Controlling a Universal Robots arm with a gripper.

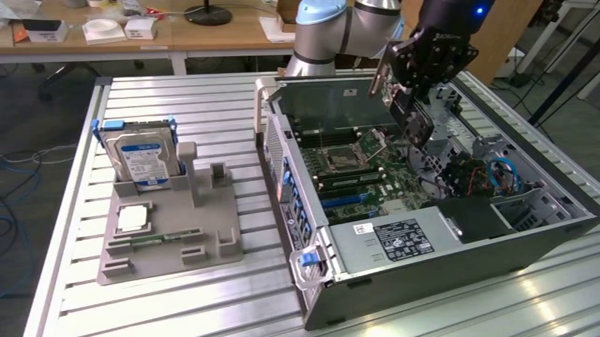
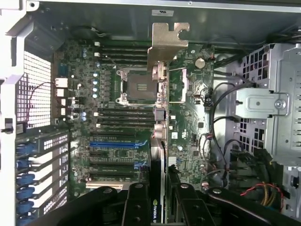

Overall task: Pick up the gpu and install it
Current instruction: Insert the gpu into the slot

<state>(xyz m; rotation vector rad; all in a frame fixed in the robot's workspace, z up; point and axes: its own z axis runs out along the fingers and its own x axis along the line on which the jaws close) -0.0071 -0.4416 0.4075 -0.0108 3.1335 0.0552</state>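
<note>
the open computer case (image 1: pixel 468 270) is laid on its side on the table (image 1: pixel 216 105). a green board (image 1: pixel 361 168) and blue cables (image 1: pixel 506 172) are seen inside it. the gpu (image 1: pixel 412 118) is held on edge over the board, and it seems not to be in a slot yet. the gripper (image 2: pixel 160 190) is clamped on the gpu, one finger on each side. on the exterior view's left, a hard drive (image 1: pixel 140 160) is stood upright in a grey holder (image 1: pixel 173 242), with a thin memory stick (image 1: pixel 154 240) laid flat in it.

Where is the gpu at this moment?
The gpu is clamped by the gripper, held edge-on over the motherboard of the open computer case, on the exterior view's right.
</note>
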